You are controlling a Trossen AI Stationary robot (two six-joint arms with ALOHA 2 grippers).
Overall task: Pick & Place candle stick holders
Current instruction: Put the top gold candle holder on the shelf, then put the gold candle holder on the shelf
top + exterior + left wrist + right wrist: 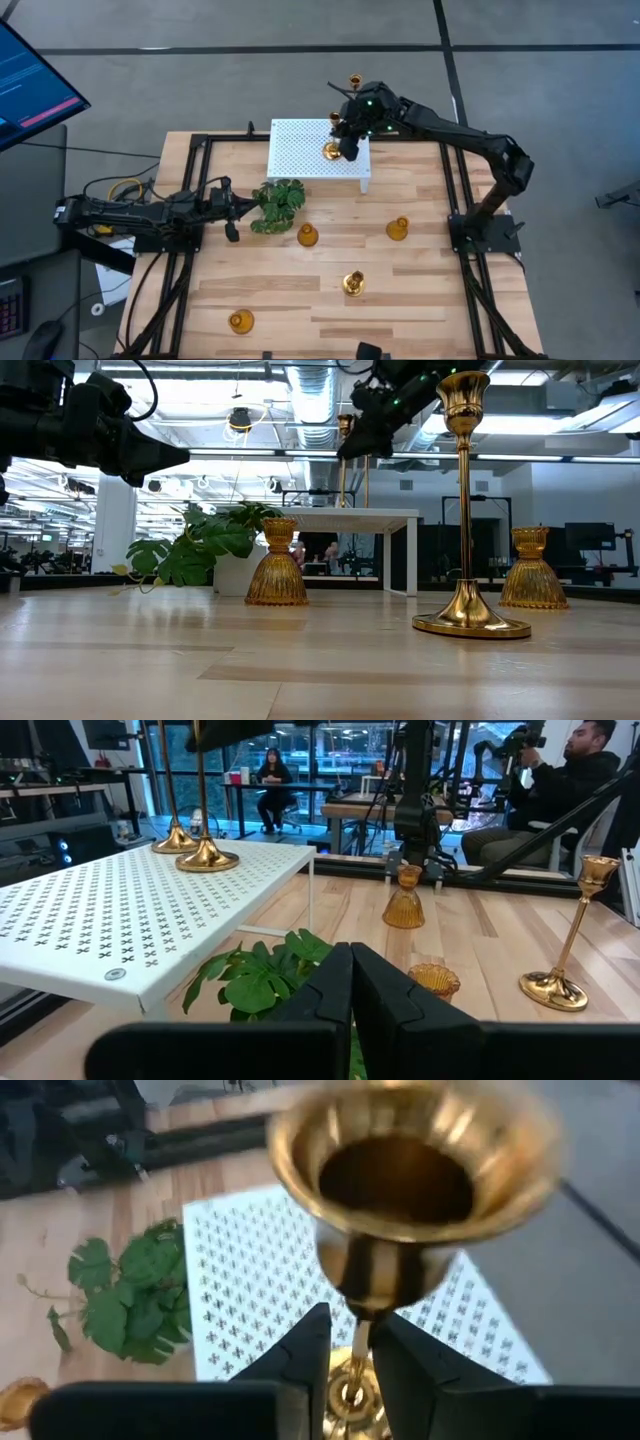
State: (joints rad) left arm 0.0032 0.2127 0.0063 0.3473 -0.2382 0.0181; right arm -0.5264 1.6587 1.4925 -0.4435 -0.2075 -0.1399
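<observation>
Candle stick holders: polished gold metal or amber glass, in two forms. The tall form has a thin stem on a round domed base with a flared cup on top; the short form is squat, ribbed and cone-shaped.

First tall holder (pixel 400 1190): its stem stands upright between the right gripper's (pixel 348 150) jaws, which are parted around it just below the cup. Its base (pixel 332 151) sits on the white perforated platform (pixel 300 150), directly under the jaws, a little right of the platform's middle.

Second tall holder (pixel 355 81): beyond the right jaws; the left wrist view shows its base (pixel 174 843) also on the platform, just beside the first one's base.

White perforated platform: a raised, legged tray at the bench's (pixel 420 300) far edge, carrying only those two tall holders.

Third tall holder (pixel 470 500): upright on the bench, well apart from both sets of jaws.

Short holders: one (pixel 308 236) near the left gripper's (pixel 232 208) jaws, just beyond the green plant (pixel 278 203); another (pixel 398 229) farther right; a third (pixel 240 322) at the near left of the bench.

Left gripper: hovers low beside the plant, jaws pressed together, holding nothing.
</observation>
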